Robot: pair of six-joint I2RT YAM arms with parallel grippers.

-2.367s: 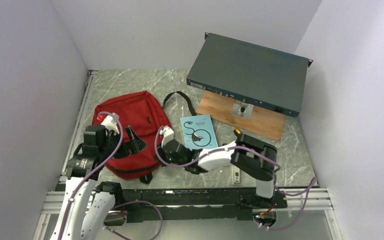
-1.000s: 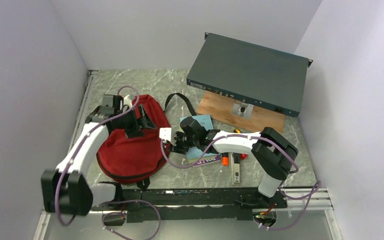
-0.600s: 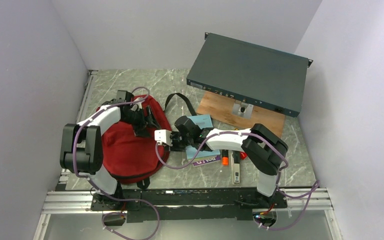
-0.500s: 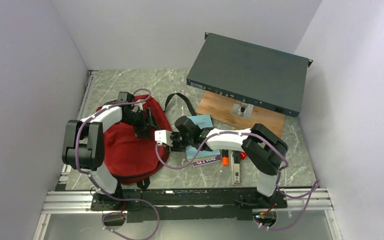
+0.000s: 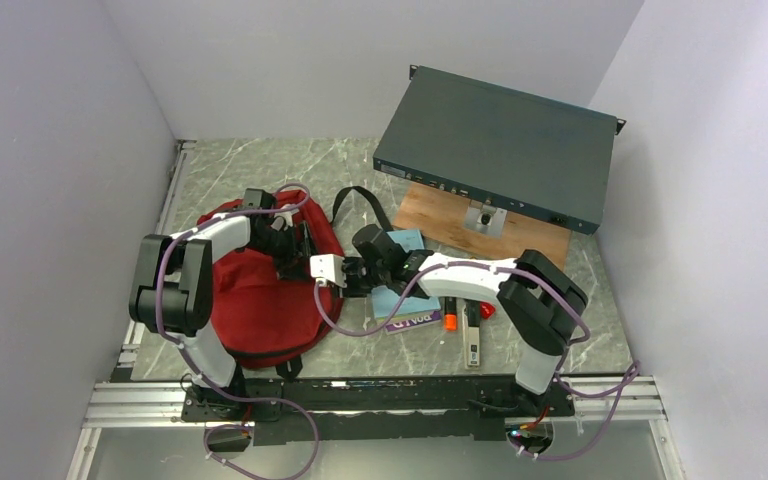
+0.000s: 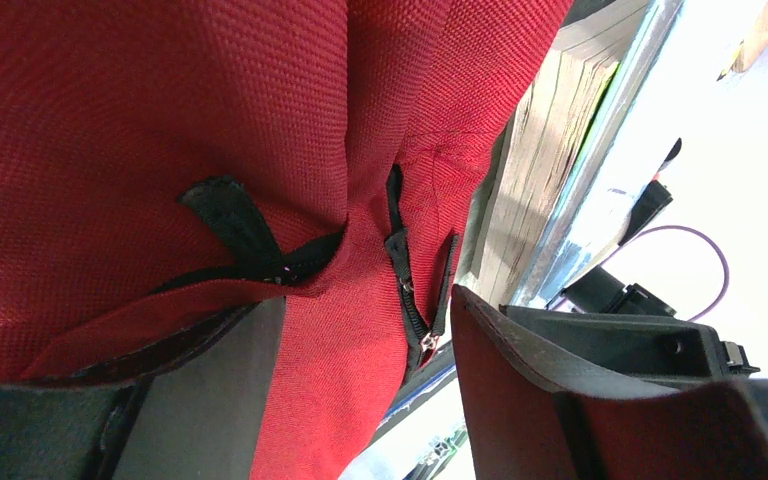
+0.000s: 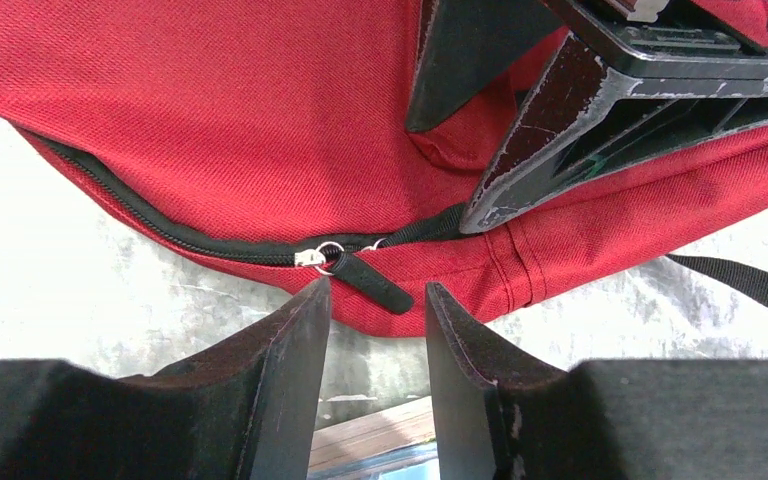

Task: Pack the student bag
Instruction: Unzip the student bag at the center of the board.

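Note:
The student bag [image 5: 255,300] is a dark red backpack lying at the left of the table. My left gripper [image 5: 295,245] rests on its upper right part; in the left wrist view [image 6: 365,340] the jaws stand wide apart with a fold of red bag fabric [image 6: 340,380] and a black zip [image 6: 405,290] between them. My right gripper [image 5: 345,272] is at the bag's right edge. In the right wrist view [image 7: 375,300] it is open, and the black zip pull [image 7: 370,280] lies just beyond its tips. The left gripper's fingers [image 7: 560,150] press on the bag [image 7: 210,120] there.
A dark teal metal box [image 5: 500,145] sits on a wooden board [image 5: 500,240] at the back right. A light blue notebook [image 5: 405,242], a purple-lettered book [image 5: 412,320], an orange marker [image 5: 450,321], a red item [image 5: 485,312] and a white stick [image 5: 472,350] lie under my right arm. Walls close both sides.
My left arm moved down and a short way over to the bag's upper right. My right gripper moved up along the bag's right edge. The bag bunched and shifted.

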